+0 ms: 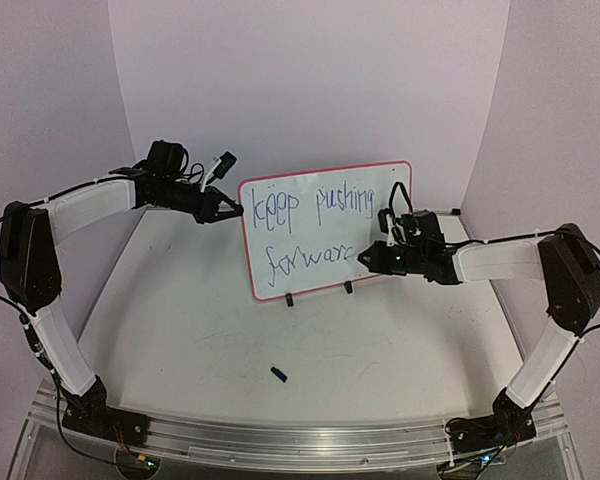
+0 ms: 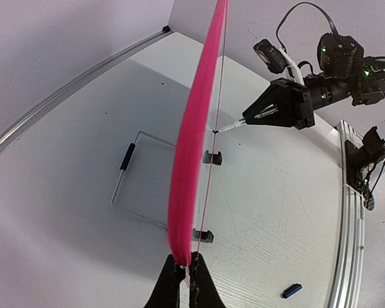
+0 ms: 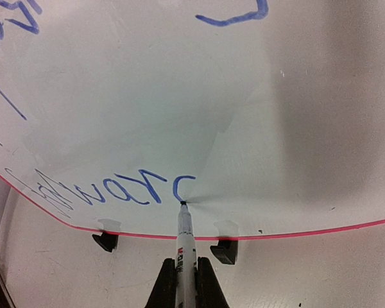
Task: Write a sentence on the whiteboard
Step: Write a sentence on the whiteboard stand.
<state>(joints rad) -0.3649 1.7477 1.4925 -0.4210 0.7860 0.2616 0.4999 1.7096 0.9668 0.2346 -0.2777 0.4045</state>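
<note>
Worktop [image 1: 180, 330] by the arm bases carries a small blue cap [image 1: 278, 373], lying well apart from all else. Beyond it the whiteboard [image 1: 310, 232] stands upright on two black feet [image 1: 290, 299], its face toward the arms. The right pincer [image 3: 187, 285] is clamped on a marker [image 3: 184, 240]. The marker's long axis runs straight out from the fingers to the board's face, and its tip touches the lower line. The sentence [image 1: 277, 211] reads "keep pushing" above and "forwar" below, followed by an open curve that the tip meets at its foot. I judge that curve to be a letter half made, so the writing is near its end but not done. The bare white that the next strokes need lies just right of the tip, on the right arm's own side, and that arm is the nearer one. The move should therefore call for a short upward stroke and little sideways travel. Farther off, the left pincer [image 2: 186, 273] is closed on the board's red rim at its left edge, bracing it. Without that hold, a hard push from the tip could tilt the board back.
</note>
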